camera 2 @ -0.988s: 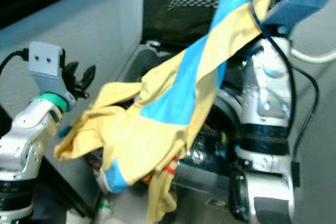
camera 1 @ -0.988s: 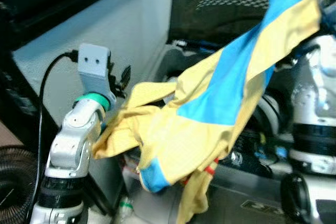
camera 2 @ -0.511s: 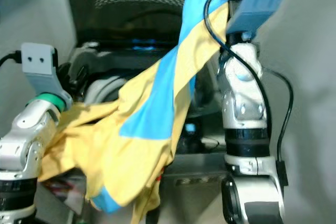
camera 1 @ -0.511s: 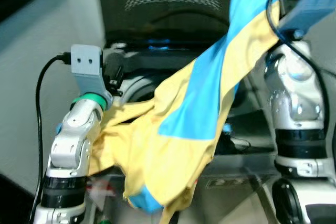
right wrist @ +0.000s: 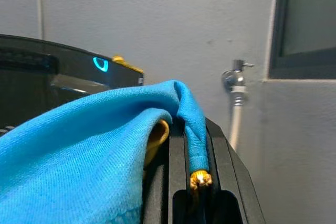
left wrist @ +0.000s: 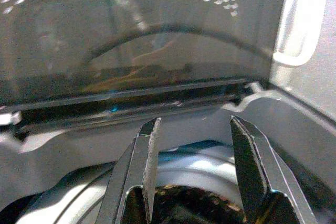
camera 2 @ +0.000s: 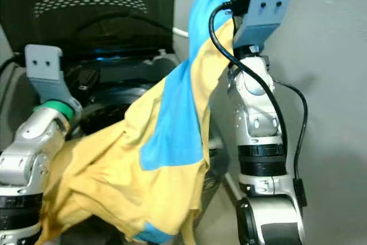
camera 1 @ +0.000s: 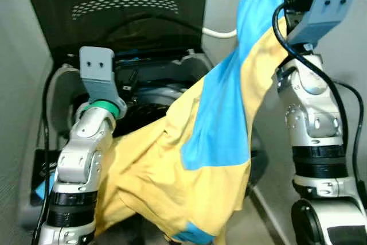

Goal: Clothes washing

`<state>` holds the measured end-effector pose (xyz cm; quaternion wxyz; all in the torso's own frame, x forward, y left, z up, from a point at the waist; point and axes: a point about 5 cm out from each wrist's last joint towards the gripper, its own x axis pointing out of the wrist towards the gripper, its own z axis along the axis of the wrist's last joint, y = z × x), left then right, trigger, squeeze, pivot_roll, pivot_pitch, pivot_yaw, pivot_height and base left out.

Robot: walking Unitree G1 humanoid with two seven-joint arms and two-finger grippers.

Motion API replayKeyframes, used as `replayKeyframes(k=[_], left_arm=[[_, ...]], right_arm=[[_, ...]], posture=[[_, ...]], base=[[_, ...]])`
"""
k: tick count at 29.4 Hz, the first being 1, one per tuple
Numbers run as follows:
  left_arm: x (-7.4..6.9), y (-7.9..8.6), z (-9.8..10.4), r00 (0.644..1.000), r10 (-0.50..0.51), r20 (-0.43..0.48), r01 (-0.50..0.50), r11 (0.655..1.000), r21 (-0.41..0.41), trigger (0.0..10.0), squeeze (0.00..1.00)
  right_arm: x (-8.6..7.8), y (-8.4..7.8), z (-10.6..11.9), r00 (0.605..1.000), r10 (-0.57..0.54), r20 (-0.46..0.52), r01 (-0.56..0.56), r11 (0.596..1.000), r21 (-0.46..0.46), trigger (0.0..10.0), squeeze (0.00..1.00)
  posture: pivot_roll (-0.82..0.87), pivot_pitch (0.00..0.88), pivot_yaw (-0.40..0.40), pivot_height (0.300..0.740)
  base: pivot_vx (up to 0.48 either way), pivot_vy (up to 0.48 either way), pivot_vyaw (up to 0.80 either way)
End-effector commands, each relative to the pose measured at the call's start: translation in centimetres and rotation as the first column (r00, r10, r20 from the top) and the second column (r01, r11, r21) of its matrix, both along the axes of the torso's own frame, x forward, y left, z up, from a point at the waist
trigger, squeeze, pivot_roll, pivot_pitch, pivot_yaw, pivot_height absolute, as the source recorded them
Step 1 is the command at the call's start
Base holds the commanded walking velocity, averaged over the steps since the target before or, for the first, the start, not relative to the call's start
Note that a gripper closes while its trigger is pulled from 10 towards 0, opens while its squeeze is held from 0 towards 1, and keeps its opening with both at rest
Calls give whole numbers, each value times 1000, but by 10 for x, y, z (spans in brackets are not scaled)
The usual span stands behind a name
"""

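The right gripper [right wrist: 191, 182] is raised high on the right, its 2 black fingers [right wrist: 177, 171] clamped together on a fold of the yellow and blue garment [camera 1: 218, 124]. The garment hangs from there down and to the left, passing behind the left arm [camera 1: 80, 159] in front of the open washing machine [camera 1: 155, 78]. The left gripper [left wrist: 191, 166] points toward the machine's raised lid [left wrist: 131, 30], its fingers apart and holding nothing.

We see our right gripper [right wrist: 191, 145] clamped on a fold of blue-and-yellow garment [right wrist: 79, 150], grey wall [right wrist: 157, 19] behind, with a tap [right wrist: 234, 80] and white hose [right wrist: 234, 124].
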<state>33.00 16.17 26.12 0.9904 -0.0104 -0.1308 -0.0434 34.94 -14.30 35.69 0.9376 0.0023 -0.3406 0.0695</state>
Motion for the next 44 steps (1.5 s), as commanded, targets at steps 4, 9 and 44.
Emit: replayKeyframes(k=[4, 9, 44], left_arm=[[-2, 0, 0, 1000, 2, 5, -1, 1000, -22, 10000, 0], [-3, -2, 0, 1000, -4, 12, 5, 999, -38, 10000, 0], [-9, -4, -2, 999, 21, 41, -21, 1000, -9, 10000, 0]], right_arm=[[0, 1, -2, 1000, 13, -5, -13, 1000, -6, 10000, 0], [1, 3, -5, 999, 29, -19, -29, 999, -14, 10000, 0], [-44, -19, 208, 654, 402, 641, -735, 536, 415, 10000, 0]], posture=[[141, 2, 35, 740], [141, 2, 35, 740], [142, 25, -11, 740]], base=[[0, 214, -200], [0, 480, 0], [0, 41, 0]])
